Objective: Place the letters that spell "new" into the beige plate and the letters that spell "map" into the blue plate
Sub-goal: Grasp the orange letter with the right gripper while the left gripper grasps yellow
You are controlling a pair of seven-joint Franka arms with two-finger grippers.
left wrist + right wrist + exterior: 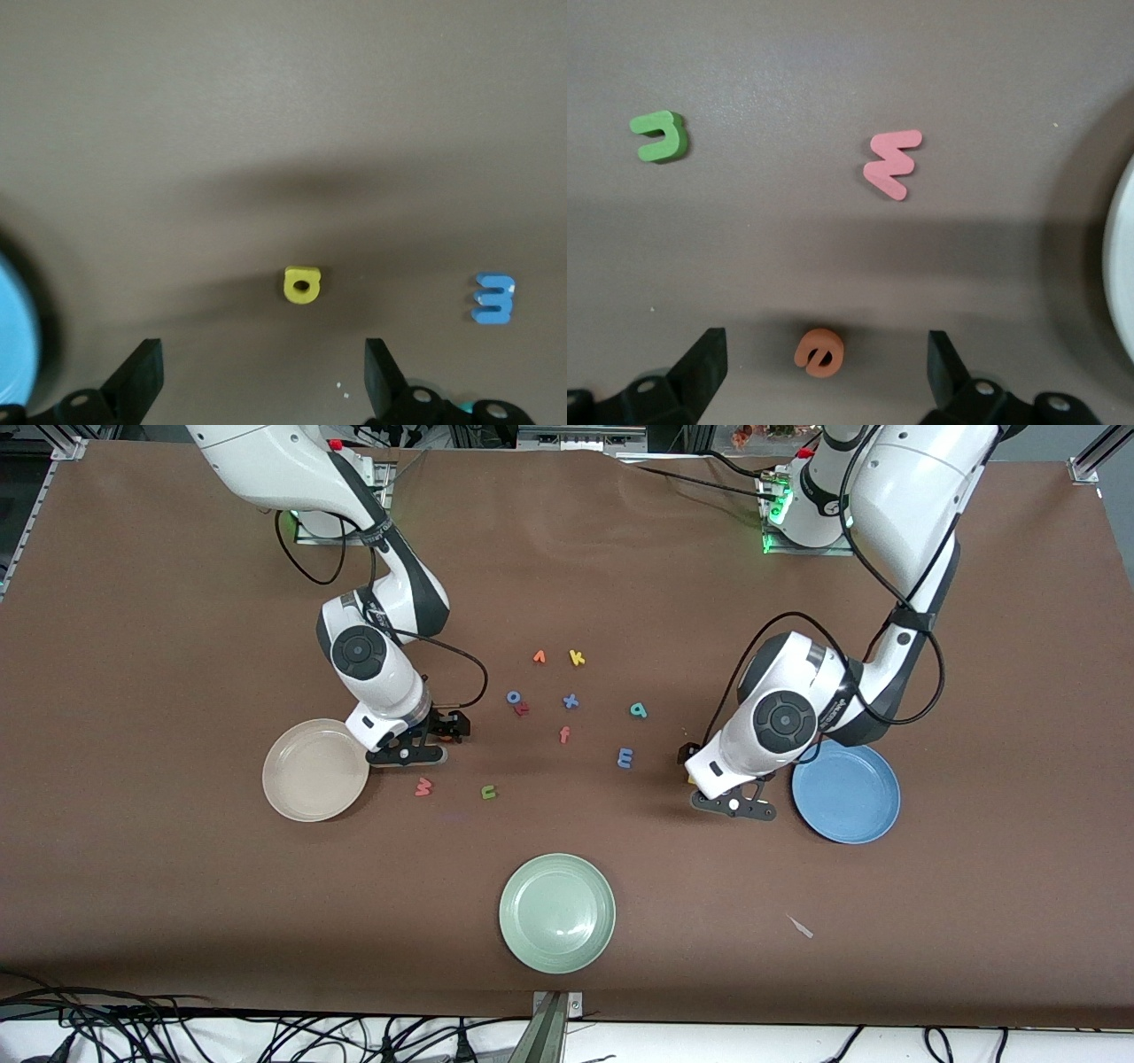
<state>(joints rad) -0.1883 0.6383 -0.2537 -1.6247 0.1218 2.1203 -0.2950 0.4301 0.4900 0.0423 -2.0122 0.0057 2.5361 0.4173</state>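
A brown table [133,691] holds three plates. The beige plate [314,771] lies just beside the right gripper [406,755], toward the right arm's end. The blue plate [846,793] lies just beside the left gripper [733,806], toward the left arm's end. A pale green plate [557,912] sits apart from both, nearest the front camera. All three are empty.

Both grippers hang low over the table, fingers spread wide, holding nothing.

Under the right gripper lies the orange "e" [819,351], roughly midway between its fingers. The salmon "w" [891,164] and green "n" [660,136] lie near it.

Under the left gripper lies the yellow "p" [301,285], off toward the right-hand finger. The blue "m" [493,298] is near; the teal "a" [638,709] lies farther from the camera.

Risks, as I judge them: the letters are tiny and flat, so closing fingers may push one aside or miss it. The off-centre "p" is likeliest to slip. Decoys such as a salmon "f" [564,734] and yellow "k" [577,658] share colours with wanted letters and could be picked by mistake.
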